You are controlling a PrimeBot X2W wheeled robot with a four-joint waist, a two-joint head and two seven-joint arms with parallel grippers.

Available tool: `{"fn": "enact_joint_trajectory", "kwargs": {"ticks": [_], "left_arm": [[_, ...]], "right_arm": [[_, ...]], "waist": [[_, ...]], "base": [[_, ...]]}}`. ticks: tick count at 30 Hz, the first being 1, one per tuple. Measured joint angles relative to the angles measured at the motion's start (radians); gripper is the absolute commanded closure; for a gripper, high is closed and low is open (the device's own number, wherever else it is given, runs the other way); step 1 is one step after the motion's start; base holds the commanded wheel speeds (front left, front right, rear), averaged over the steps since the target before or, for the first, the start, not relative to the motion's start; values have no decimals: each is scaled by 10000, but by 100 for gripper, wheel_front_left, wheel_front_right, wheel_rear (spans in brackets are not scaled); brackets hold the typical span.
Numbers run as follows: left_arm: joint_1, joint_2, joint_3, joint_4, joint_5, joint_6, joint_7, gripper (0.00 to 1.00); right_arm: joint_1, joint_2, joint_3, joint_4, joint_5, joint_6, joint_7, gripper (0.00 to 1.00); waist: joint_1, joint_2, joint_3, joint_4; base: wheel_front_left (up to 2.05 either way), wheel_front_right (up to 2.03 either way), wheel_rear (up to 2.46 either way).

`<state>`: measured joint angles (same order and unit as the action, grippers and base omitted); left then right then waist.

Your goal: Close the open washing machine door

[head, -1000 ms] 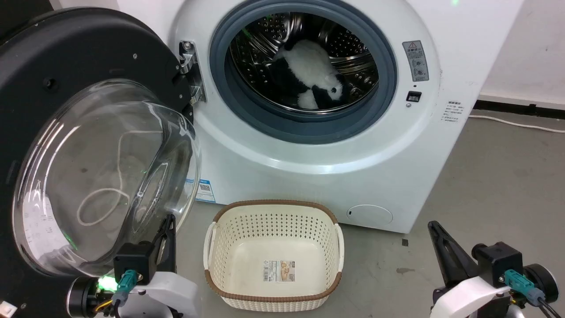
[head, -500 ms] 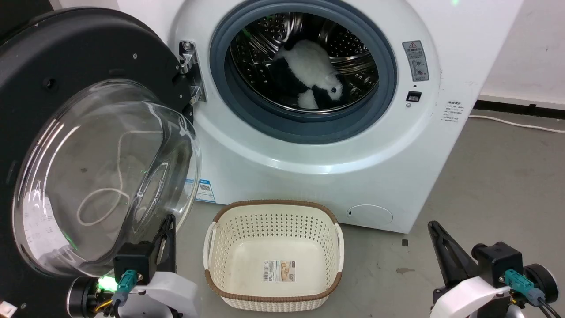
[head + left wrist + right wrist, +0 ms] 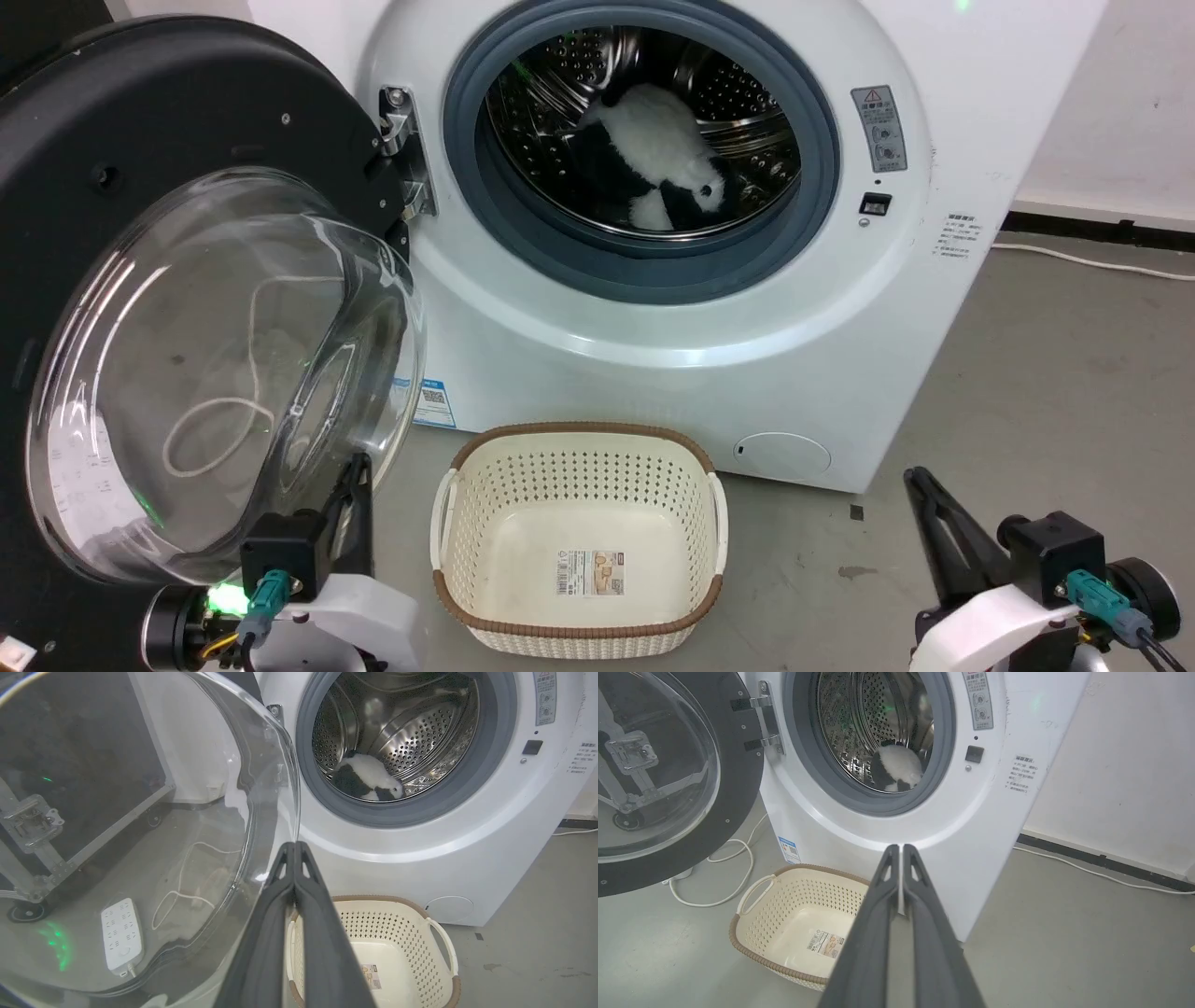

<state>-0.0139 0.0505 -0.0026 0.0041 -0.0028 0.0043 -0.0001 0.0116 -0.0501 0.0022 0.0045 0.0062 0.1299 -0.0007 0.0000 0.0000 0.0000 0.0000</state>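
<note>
Head view: a big white front-loading washing machine (image 3: pixel 672 373) fills the upper centre. Its steel drum holds a black-and-white plush toy (image 3: pixel 653 140). The large round black-rimmed door with a bulging clear glass window (image 3: pixel 140 103) stands swung wide open at the left. A cream perforated basket (image 3: pixel 579 432) sits on the grey floor (image 3: pixel 1074 373) at bottom centre. The left gripper (image 3: pixel 358 467) rises at lower left, just beside the glass bowl's lower edge. The right gripper (image 3: pixel 920 481) is at lower right.

Left wrist view: jaws pressed together, tips before the glass rim.

Right wrist view: jaws narrowed to a hairline slit, pointing at the machine's front.
</note>
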Motion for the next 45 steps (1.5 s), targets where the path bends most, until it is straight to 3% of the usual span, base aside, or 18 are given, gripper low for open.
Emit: {"fn": "enact_joint_trajectory", "kwargs": {"ticks": [28, 29, 31, 45], "left_arm": [[-3, 0, -318, 276, -575, 13, -464, 0], [-3, 0, -334, 291, -614, 13, -472, 27], [-3, 2, -366, 318, -627, 13, -535, 100], [-2, 2, -456, 182, -1080, 12, -819, 100]], "right_arm": [[51, 0, 29, 276, 573, 0, -470, 0], [53, 0, 29, 286, 589, 0, -493, 0], [58, 0, 29, 311, 654, 0, -550, 0], [174, 0, 15, 485, 945, 0, -821, 0]], "waist": [[0, 0, -3, 4], [0, 0, -4, 4], [0, 1, -5, 9], [0, 0, -46, 104]], "base": [[0, 0, 0], [0, 0, 0], [0, 0, 0], [0, 0, 0]]}}
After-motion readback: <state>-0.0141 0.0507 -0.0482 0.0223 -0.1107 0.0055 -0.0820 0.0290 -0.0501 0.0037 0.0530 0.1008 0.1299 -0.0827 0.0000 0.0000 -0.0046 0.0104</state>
